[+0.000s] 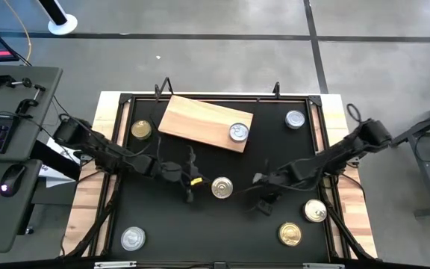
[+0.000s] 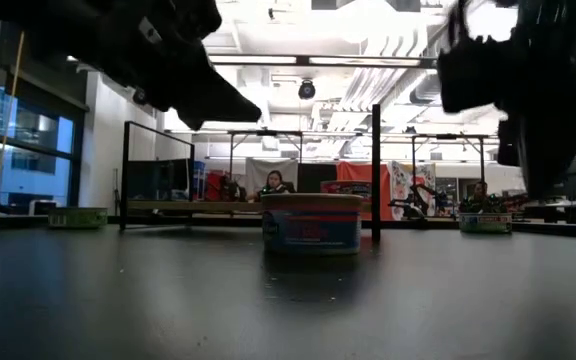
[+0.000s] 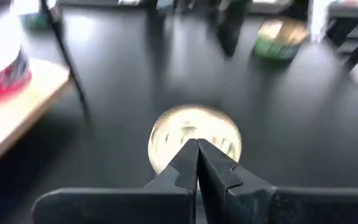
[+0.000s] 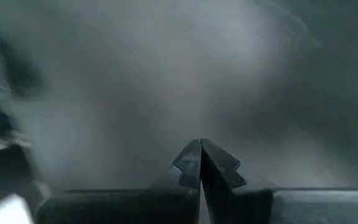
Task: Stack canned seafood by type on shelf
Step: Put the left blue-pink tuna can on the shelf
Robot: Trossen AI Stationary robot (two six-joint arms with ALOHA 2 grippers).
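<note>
Left gripper (image 1: 191, 179) jaws pinched closed, empty, just beside short round silver-topped metal tin (image 1: 222, 187) mid black desk (image 1: 200, 224). Right gripper (image 1: 262, 196) likewise. Tin likely rigid, smooth, slippery: you should grip its sides. Another tin (image 1: 238, 132) sits on light wooden shelf board (image 1: 192, 119).

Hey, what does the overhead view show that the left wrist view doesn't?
Only the high view shows the silver-topped can near the table's front left and the right gripper, shut over bare table. Only the left wrist view shows the left gripper shut and empty. Both show the center can, the wooden shelf and the can on the shelf.
</note>
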